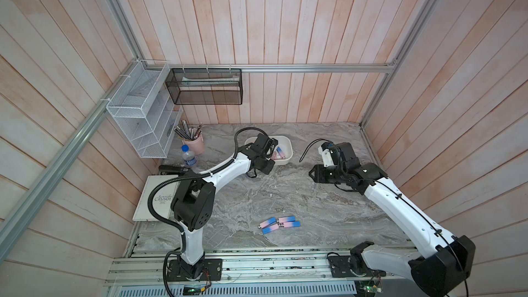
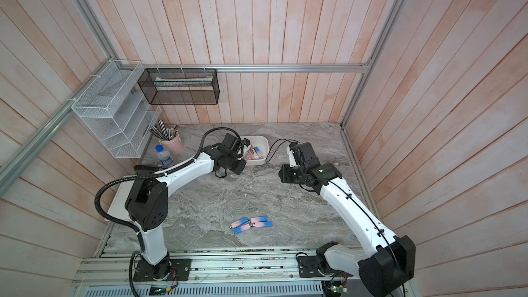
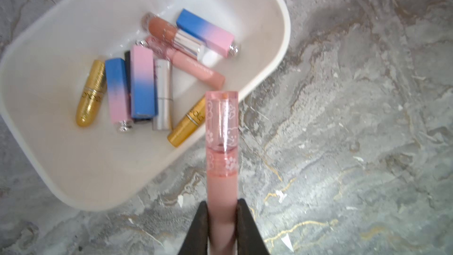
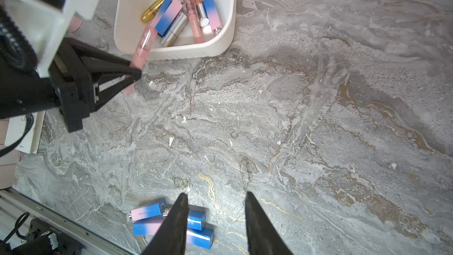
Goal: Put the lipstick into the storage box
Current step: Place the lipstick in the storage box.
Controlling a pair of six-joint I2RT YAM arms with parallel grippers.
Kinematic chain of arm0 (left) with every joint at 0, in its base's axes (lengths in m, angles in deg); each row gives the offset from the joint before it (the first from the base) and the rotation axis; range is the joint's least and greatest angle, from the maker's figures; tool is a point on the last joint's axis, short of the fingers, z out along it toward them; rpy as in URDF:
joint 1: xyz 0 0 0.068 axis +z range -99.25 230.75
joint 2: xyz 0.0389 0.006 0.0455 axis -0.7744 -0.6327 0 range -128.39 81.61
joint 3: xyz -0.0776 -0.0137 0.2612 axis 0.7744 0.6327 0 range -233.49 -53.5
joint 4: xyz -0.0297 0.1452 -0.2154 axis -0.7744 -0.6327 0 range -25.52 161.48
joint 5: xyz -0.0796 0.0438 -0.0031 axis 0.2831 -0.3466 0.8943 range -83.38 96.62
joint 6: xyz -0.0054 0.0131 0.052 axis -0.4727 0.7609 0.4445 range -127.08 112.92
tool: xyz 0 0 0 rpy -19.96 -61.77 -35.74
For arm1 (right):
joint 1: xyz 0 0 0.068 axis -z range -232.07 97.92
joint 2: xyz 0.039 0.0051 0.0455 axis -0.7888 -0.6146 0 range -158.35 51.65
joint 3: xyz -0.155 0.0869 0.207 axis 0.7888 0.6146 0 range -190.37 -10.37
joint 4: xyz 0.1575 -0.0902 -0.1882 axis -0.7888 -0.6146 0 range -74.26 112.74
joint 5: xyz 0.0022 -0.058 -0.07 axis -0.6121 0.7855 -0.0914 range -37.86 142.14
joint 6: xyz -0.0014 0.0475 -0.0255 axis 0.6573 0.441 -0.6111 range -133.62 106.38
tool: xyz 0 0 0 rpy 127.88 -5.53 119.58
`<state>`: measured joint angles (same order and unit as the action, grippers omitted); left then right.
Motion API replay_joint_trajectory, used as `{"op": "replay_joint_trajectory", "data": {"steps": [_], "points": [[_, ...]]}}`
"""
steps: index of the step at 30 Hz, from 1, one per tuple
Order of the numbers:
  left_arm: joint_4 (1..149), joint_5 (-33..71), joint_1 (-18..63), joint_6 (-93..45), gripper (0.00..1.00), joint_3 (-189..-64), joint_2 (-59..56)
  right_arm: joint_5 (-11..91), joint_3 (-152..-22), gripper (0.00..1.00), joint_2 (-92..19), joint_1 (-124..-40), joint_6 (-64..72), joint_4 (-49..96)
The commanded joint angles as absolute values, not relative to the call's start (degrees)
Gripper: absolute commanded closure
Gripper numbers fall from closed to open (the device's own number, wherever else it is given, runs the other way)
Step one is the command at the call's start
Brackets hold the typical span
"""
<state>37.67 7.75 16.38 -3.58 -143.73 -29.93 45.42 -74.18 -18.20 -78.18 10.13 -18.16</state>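
- The lipstick (image 3: 221, 128), a pink tube with a clear flower-printed cap, is held off the worktop (image 3: 343, 118) by the left claw (image 3: 222, 204), whose jaws are clamped on the tube's lower body.
- Its capped end reaches over the near rim of the storage box (image 3: 98, 163); the rest of the tube hangs outside the box.
- The white box sits toward the back of the worktop and holds a heap of other lipsticks (image 3: 143, 84): gold, silver, pink and blue-to-pink ones, all lying flat.
- The right claw (image 4: 215, 195) hovers above bare worktop on the robot's right of the box, jaws partly spread with nothing between them.
- A small bunch of blue-and-pink lipsticks (image 1: 280, 224) lies near the front of the worktop, well apart from the box.
- At the left edge stand a pink cup of pencils (image 1: 197, 145) and a water bottle (image 1: 188, 155), with a white book (image 1: 157, 195) lying in front of them.
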Motion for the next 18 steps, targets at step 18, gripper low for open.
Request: {"op": "replay_joint_trajectory", "data": {"steps": [18], "points": [[38.2,10.9,25.5,-4.8,0.76,-161.6,-46.1,44.5,-80.4,0.6,-25.4,-76.7,8.5,-16.7]]}}
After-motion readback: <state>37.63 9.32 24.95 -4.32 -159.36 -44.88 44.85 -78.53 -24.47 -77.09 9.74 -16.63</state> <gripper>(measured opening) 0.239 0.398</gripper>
